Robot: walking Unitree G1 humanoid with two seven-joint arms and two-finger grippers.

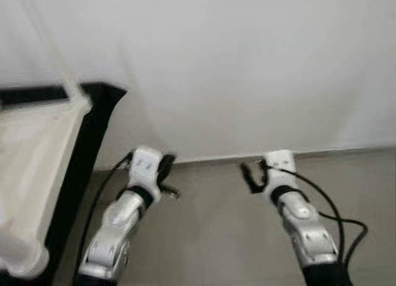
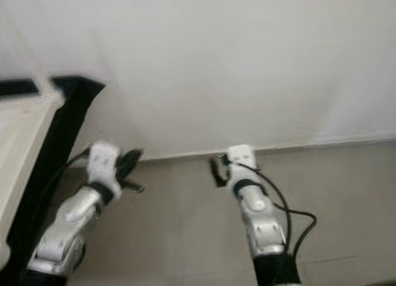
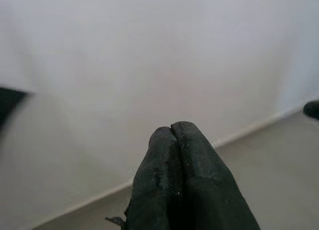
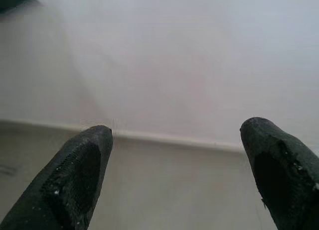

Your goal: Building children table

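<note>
Both silver arms reach forward toward a white wall. My left gripper (image 3: pixel 172 133) is shut, its two black fingers pressed together with nothing between them; it is held level in the air, well above the floor. My right gripper (image 4: pixel 177 133) stands open, its fingers (image 4: pixel 79 165) spread wide over bare floor, and it points at the wall base (image 1: pixel 250 174). At the far left a pale cream panel (image 1: pixel 31 168) with a rounded edge rests against a black frame (image 1: pixel 93 131).
A plain white wall (image 1: pixel 247 69) fills the view ahead, meeting a beige tiled floor (image 1: pixel 210 236) at a light skirting strip (image 1: pixel 334 153). A black cable (image 1: pixel 337 221) loops off my right forearm. The black frame and cream panel block the left side.
</note>
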